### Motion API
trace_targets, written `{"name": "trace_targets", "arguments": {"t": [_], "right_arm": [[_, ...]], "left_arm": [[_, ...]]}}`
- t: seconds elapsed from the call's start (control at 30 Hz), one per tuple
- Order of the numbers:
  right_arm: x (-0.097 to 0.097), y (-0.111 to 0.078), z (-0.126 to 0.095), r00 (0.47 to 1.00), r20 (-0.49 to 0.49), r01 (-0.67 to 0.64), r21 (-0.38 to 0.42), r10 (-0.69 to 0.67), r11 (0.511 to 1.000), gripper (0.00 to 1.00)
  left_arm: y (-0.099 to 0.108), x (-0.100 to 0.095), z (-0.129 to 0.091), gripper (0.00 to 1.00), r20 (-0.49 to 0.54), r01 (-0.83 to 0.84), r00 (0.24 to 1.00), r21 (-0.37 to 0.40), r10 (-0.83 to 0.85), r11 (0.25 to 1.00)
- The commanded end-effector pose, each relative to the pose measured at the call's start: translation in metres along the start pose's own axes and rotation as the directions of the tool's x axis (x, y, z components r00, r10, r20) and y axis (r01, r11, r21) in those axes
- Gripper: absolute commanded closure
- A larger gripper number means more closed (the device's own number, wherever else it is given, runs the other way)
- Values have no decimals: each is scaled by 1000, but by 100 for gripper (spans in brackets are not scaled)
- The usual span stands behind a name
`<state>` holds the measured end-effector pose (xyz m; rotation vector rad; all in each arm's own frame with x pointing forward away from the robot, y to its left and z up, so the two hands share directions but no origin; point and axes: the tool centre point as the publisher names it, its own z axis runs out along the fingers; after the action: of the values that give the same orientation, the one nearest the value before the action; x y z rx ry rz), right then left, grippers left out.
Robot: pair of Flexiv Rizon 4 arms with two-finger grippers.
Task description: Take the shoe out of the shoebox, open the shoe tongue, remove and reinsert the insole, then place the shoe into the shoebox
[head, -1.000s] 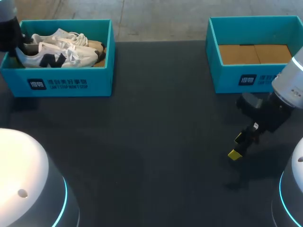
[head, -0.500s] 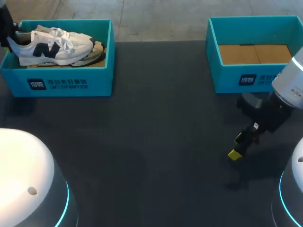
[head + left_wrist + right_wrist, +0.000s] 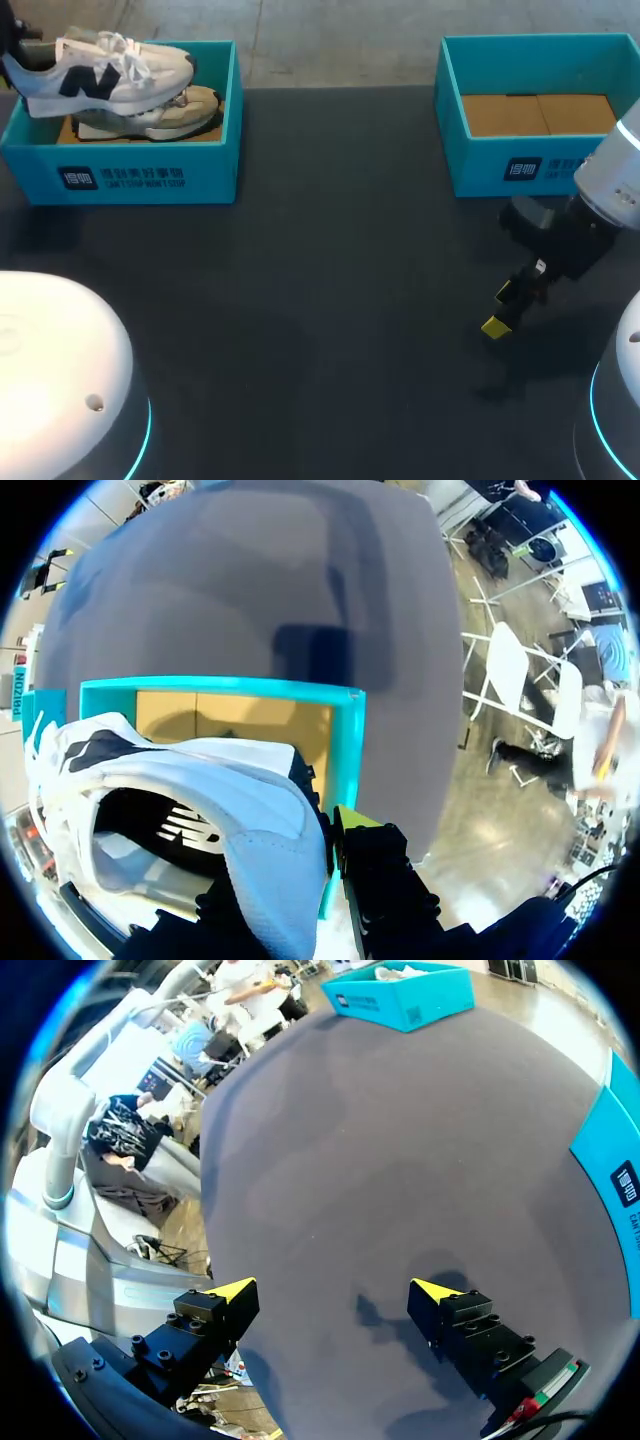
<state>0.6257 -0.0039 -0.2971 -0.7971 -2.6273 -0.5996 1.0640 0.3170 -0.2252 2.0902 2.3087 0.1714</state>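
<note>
A white shoe [image 3: 100, 70] with a dark side logo hangs above the left teal shoebox [image 3: 130, 175], toe pointing right. My left gripper [image 3: 8, 45], at the view's far left edge, is shut on its heel. In the left wrist view the shoe's heel collar [image 3: 270, 830] sits between the fingers of my left gripper [image 3: 300, 835], one yellow tip [image 3: 350, 820] showing, with the shoebox [image 3: 345, 750] below. A second, beige-soled shoe [image 3: 165, 112] lies in that box. My right gripper [image 3: 505, 310] hovers open over the table at the right, holding nothing.
A second teal box [image 3: 540, 165] with a bare cardboard floor stands at the back right, just behind my right arm. In the right wrist view my right gripper [image 3: 333, 1295] hangs over dark tabletop [image 3: 400, 1160], with the left shoebox [image 3: 405, 1000] far ahead.
My left gripper has lifted the white shoe up out of the left box and drawn it slightly leftward. The other shoe stayed in the box. The right arm has not moved.
</note>
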Motion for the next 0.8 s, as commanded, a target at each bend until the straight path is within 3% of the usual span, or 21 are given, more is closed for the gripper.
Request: {"name": "trace_targets", "arguments": {"t": [0.03, 0.3, 0.8], "right_arm": [[1, 0, 1, 1000, 3, 0, 1, 0, 1000, 0], [1, 0, 1, 1000, 3, 0, 1, 0, 1000, 0], [1, 0, 1, 1000, 3, 0, 1, 0, 1000, 0]], "left_arm": [[-13, -3, -28, 100, -9, 10, 1000, -20, -10, 1000], [-40, -7, -59, 100, -19, 35, 999, -32, -35, 999], [-125, -35, -98, 100, -8, 50, 999, -93, -51, 994]]}}
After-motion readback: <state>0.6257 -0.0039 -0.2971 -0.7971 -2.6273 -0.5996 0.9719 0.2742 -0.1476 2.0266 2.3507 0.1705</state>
